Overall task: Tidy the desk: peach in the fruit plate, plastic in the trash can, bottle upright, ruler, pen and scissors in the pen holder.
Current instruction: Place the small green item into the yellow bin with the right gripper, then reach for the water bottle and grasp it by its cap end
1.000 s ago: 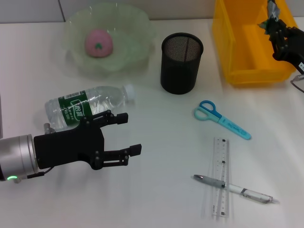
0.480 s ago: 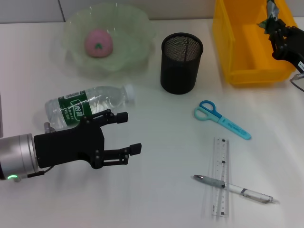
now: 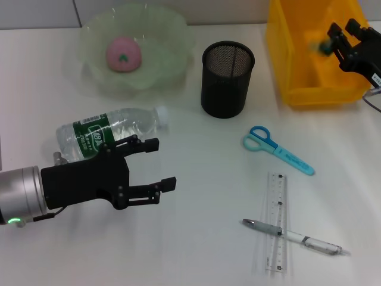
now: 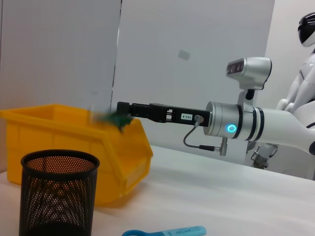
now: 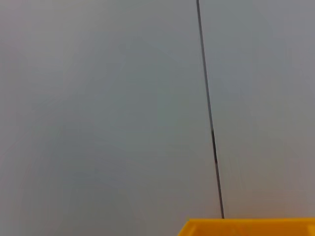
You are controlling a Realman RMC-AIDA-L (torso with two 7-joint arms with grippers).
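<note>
— Where do we find the plastic scrap (image 3: 324,44)?
— A blurred green scrap just off the right pincer (image 3: 343,31), whose fingers are spread, above the yellow bin (image 3: 294,71).
— And our left pincer (image 3: 159,164)?
— Fingers apart, holding nothing, just beside the water bottle (image 3: 110,132) lying flat on the tabletop (image 3: 196,238).

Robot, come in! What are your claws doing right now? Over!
Right claw open over the yellow bin, plastic scrap dropping in. Left claw open beside the lying bottle. Nothing in the way.
</note>
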